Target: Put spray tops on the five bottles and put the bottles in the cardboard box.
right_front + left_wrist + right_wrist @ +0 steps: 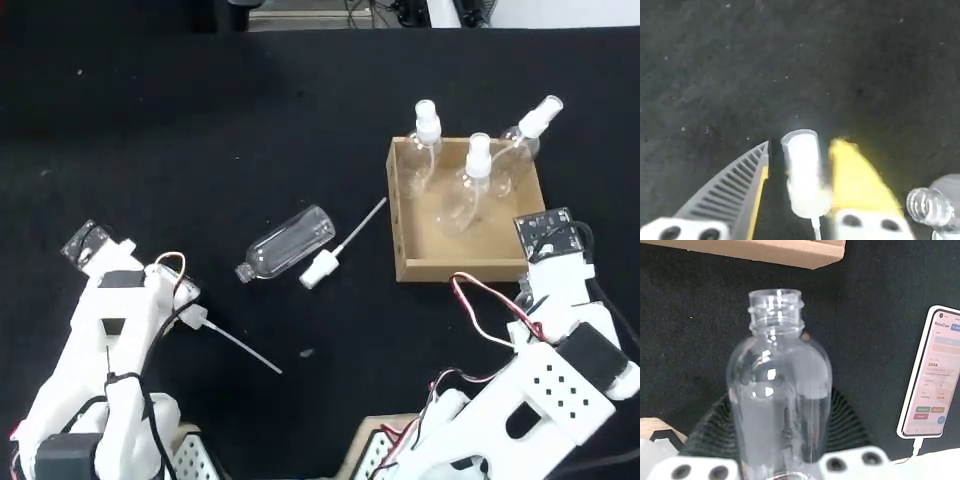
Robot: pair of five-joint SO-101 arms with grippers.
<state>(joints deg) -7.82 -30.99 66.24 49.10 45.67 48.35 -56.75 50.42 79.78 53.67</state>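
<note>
From up high, the cardboard box [398,215] sits on the black table [200,120], close to the right arm [560,385]. Inside it stand three bottles [478,178], and each one has a white spray top on. That part looks done. In the middle of the table is the lying bottle [290,242], on its side with its mouth open. The loose spray top [320,270] rests just beside it, with its thin tube pointing toward the box. Down at the other side, the left gripper [188,306] has the other spray top [195,319] between its fingers, and the long tube sticks out over the table. In the left wrist view, the left gripper [802,150] is closing around the other spray top [802,175], with one finger on each side. The open mouth of the lying bottle [927,204] peeks in at the edge. In the right wrist view, the right gripper [780,420] is closed around the held bottle [777,375], which has no top on. Past the bottle is an edge of the cardboard box [765,250], and a phone [932,375] lies off to one side. So I think three bottles are finished and two are left. Both need a top, and both need to go in the box.
</note>
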